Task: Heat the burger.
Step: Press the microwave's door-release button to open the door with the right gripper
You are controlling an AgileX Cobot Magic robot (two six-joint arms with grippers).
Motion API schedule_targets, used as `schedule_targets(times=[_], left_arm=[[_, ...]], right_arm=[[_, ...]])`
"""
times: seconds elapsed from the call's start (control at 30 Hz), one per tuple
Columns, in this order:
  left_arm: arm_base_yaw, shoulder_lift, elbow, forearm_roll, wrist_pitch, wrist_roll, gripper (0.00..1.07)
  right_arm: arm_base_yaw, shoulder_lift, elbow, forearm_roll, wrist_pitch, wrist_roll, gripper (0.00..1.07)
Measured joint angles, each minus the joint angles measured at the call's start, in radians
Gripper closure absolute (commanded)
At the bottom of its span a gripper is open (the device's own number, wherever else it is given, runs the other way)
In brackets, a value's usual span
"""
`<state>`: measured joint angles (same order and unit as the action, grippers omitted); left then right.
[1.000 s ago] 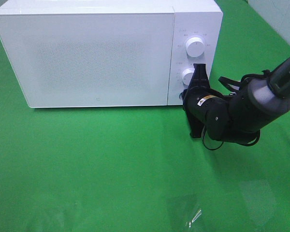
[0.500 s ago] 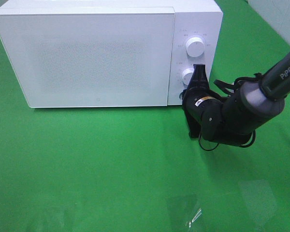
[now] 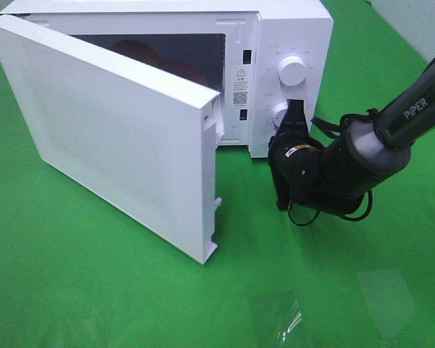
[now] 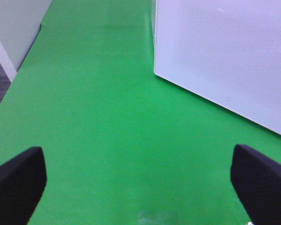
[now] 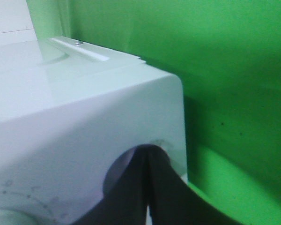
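Note:
The white microwave stands at the back with its door swung out toward the front left. Inside the dark cavity, above the door's top edge, a brown rounded shape that looks like the burger shows, with a reddish curve beside it; most of both is hidden. My right gripper is shut, its tips against the control panel just below the lower knob. The right wrist view shows the shut fingertips at a round recess in the panel. My left gripper is open over bare green cloth.
The open door stands out over the green cloth in front of the microwave. An upper knob sits on the panel. A small clear plastic scrap lies near the front. A grey wall edge borders the cloth.
The microwave door, shut before, has sprung open and swung out to the front left. My right gripper stays shut at the panel and has shifted slightly left.

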<state>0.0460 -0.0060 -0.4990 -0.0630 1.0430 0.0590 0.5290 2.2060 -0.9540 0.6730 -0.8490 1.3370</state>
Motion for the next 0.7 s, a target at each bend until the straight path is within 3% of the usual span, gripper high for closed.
schedule_targets(times=[0.7], left_arm=[[0.0, 0.0, 0.0, 0.0, 0.0, 0.0, 0.07]], right_arm=[[0.017, -0.04, 0.054, -0.02, -0.047, 0.003, 1.07]])
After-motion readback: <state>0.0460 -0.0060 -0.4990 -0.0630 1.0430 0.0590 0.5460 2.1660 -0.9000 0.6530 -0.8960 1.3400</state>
